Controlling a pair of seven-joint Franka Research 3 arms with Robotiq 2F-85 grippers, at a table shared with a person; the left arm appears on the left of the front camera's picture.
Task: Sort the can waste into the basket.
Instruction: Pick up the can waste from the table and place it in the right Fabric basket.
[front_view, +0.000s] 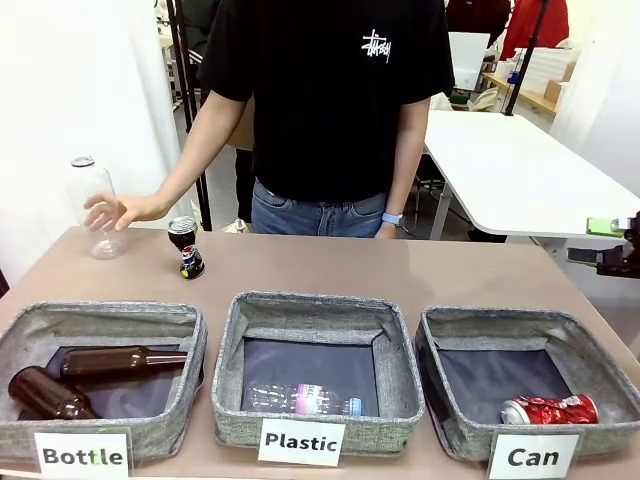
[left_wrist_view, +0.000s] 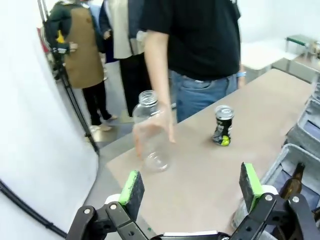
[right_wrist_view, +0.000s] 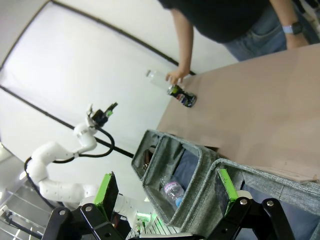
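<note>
Standing half done: red can (front_view: 548, 409) lies inside Can basket (front_view: 600, 345), well below right pincer (right_wrist_view: 166, 187); dark can (left_wrist_view: 223, 125) stands on surface (front_view: 400, 270) near person's hand (front_view: 125, 211), well ahead of left pincer (left_wrist_view: 191, 184), not yet sorted. Both pincers apart, empty.

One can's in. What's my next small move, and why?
Probably ease the open left hand toward the dark can: it stands upright on the table, outside the Can basket, nearest that arm. Stay clear of the person's hand on the clear bottle.
</note>
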